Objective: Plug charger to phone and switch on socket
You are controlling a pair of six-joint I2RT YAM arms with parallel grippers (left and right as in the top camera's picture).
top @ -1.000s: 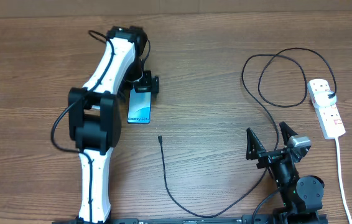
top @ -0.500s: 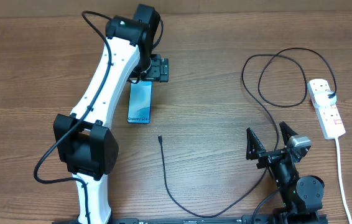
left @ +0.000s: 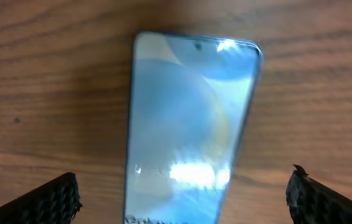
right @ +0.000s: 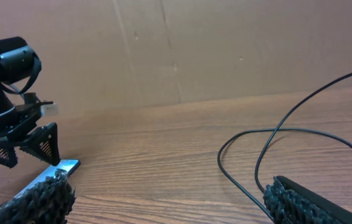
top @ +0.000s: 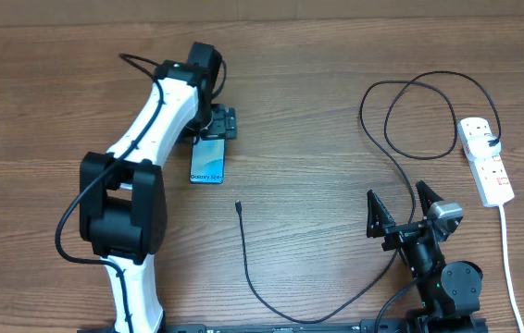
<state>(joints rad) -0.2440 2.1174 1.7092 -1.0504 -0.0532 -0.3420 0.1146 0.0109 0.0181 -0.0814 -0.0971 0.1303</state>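
At the table's left, the left gripper (top: 218,122) is hovering wide open over the phone (top: 207,163), seemingly lining up a hold; the right gripper (top: 401,205) is waiting, fingers spread, beside the charger (top: 246,264), whose tip (top: 239,206) is needing fetching next.

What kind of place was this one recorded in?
Probably a robot lab bench, not a home: left arm and right arm mounted at the edge of a wood-grain table, a plain brown board behind, and only a phone, charger and socket laid out.
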